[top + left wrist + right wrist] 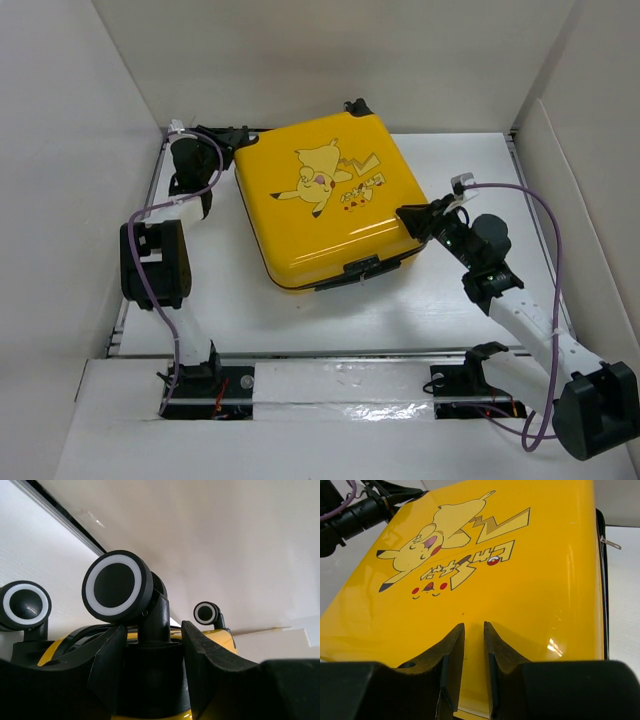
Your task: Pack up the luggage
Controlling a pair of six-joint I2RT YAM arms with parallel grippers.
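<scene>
The yellow suitcase is lying flat on the white table. Its lid is shut and the picture side is up. It is turned a little, like a diamond. Its long way runs from the wheels at the far end to the black handle at the near end.

The left claw is at the far left corner of the suitcase. In the left wrist view, the left claw is partly open. The black leg of one wheel is seen standing right between its fingers. No clear gap seems to be left on either side, so the wheel is probably pinched. The rest of the suitcase lies ahead of this claw and below it.

The right claw is at the right corner of the suitcase. In the right wrist view, the right claw is almost closed. Only a thin slit is left, and nothing is held in it. The yellow lid stretches away straight ahead of it. Whether the lid is touched cannot be told.

No clothes or other things to pack can be seen. The lid would likely have to be opened first, and the seam on the side is closest to the right claw.

The lid is smooth and shiny, so it may be slipped on easily. White walls stand close on the left, right and back. Open table is left in front of the suitcase, near the arms.
</scene>
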